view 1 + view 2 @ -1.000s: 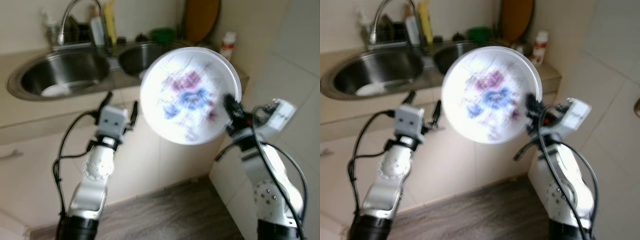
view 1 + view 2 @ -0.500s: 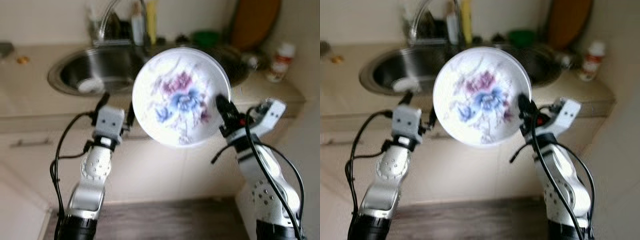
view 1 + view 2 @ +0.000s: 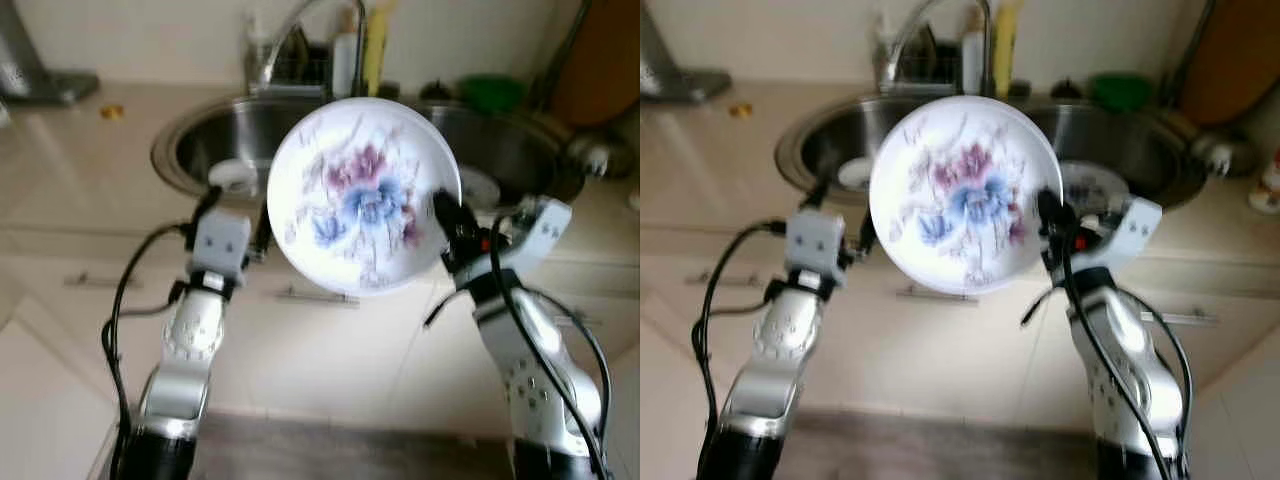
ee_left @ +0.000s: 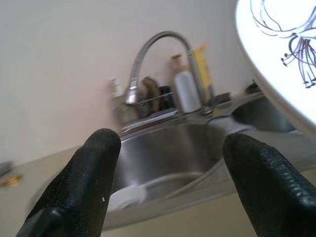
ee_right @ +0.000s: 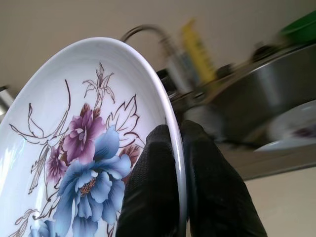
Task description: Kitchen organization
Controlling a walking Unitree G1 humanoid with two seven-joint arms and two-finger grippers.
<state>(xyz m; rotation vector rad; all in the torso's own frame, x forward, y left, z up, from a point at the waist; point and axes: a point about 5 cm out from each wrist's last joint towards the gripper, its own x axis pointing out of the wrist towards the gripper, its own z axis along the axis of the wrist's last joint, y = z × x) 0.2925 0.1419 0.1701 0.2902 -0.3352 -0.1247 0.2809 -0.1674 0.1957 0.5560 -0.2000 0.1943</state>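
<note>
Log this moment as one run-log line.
right pincer: shut on plate rim, plate held upright | left pincer: open, empty | ahead: double sink, faucet

The head cameras looked down over both arms toward the sink (image 3: 240, 150). Each wrist camera looked along its own fingers, close up, sharing the faucet (image 4: 148, 54).

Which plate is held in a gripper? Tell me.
The big floral plate, pinched at its rim by the right gripper and raised in front of the sink. The other patterned plate lies in the sink's right basin.
</note>
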